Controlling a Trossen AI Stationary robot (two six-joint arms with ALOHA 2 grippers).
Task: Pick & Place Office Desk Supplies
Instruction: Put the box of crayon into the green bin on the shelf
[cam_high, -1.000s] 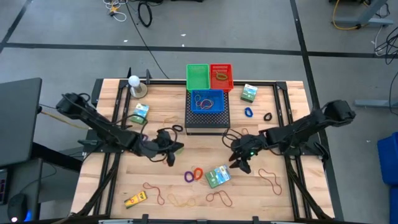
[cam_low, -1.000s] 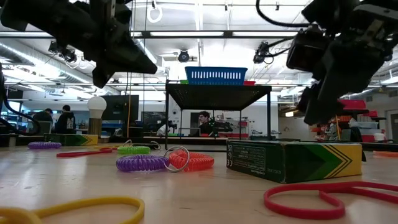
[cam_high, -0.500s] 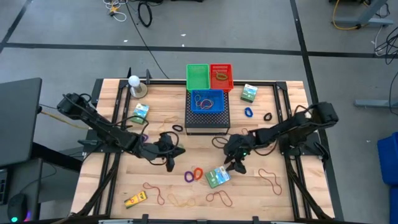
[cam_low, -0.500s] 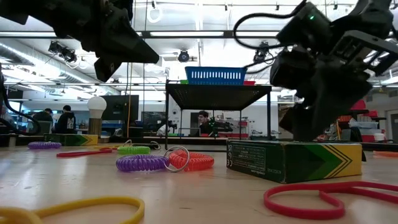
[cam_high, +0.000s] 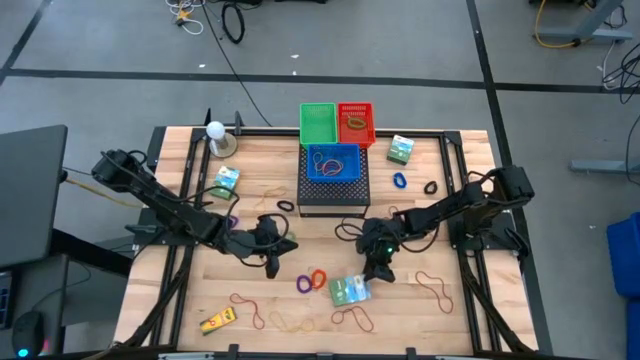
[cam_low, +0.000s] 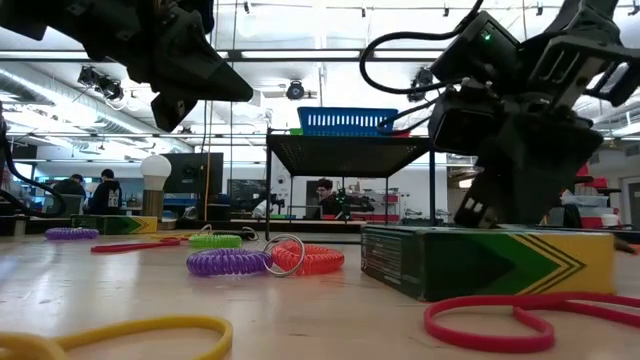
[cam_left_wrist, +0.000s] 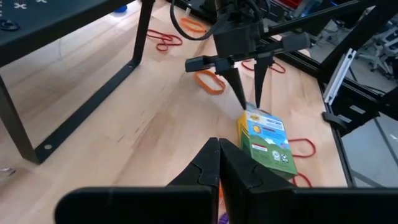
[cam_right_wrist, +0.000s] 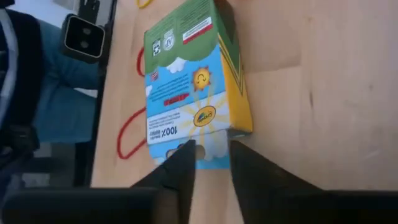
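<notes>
A green printed box (cam_high: 350, 290) lies flat on the table near the front middle, also in the low view (cam_low: 490, 260) and the right wrist view (cam_right_wrist: 186, 81). My right gripper (cam_high: 378, 270) stands at the box's far end with its fingers a little apart (cam_right_wrist: 211, 158). My left gripper (cam_high: 276, 248) hangs shut over the table to the left (cam_left_wrist: 219, 158), with nothing in it. A purple ring (cam_high: 304, 284) and an orange ring (cam_high: 319, 277) lie between the two grippers. Rubber bands (cam_high: 352, 318) lie along the front edge. My right gripper touches the box's end nearest the arm (cam_left_wrist: 250, 113) with its fingertips (cam_right_wrist: 186, 152). They come from above, slanting toward the table's near edge. One fingertip overlaps the printed top face; the other stands by the yellow-sided corner. The box lies flat. Whether it is pinched, I cannot tell.
The black mesh box (cam_high: 334, 190) bears a blue basket (cam_high: 333, 162); green (cam_high: 318, 123) and red (cam_high: 356, 123) baskets stand behind it. Two more green boxes (cam_high: 227, 181) (cam_high: 401, 150), a blue ring (cam_high: 400, 181), a black ring (cam_high: 431, 187) and a yellow item (cam_high: 217, 321) lie about.
My right gripper has gone down and toward the table's left and near edge, onto the green box's end, and its fingers have drawn closer together. The box has slid a little toward the near edge and turned slightly.
</notes>
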